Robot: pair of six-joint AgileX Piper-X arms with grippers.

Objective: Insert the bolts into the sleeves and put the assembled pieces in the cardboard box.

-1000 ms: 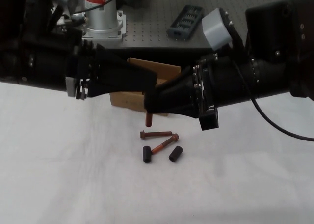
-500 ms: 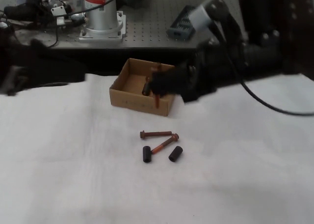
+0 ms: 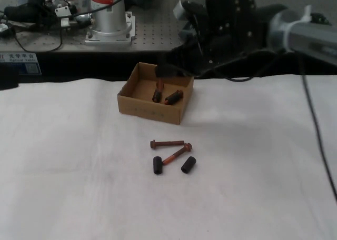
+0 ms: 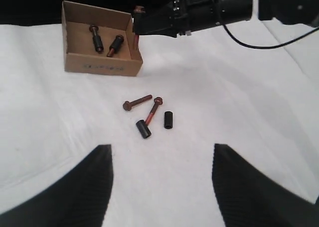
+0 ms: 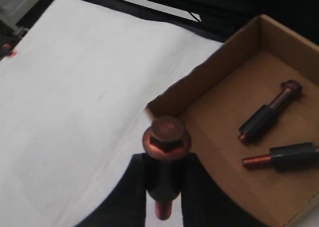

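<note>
Right gripper (image 5: pixel 164 188) is clamping third assembled piece (image 5: pixel 166 136), hanging over cardboard box (image 3: pixel 150 111) rim at 12 o'clock. Inside, two assembled pieces (image 3: pixel 157 93) are lying. At 6 o'clock of box, two bolts (image 3: pixel 167 143) and two sleeves (image 3: pixel 157 165) are waiting loose. Left gripper (image 4: pixel 162 151) is gaping wide, carrying nothing. Task seeming roughly half done.

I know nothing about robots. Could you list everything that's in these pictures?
brown cardboard box: one, brown, far side of the cloth.
copper bolts seated in black sleeves: two, copper and black, lying inside the box.
third bolt-and-sleeve piece: one, copper and black, above the box's edge.
loose copper bolts: two, on the cloth in front of the box.
loose black cylindrical sleeves: two, beside those bolts.
white cloth: one, covering the bench.
silver metal post: one, behind the cloth.
right tool: shut on the third piece.
left tool: open, above the cloth.
</note>
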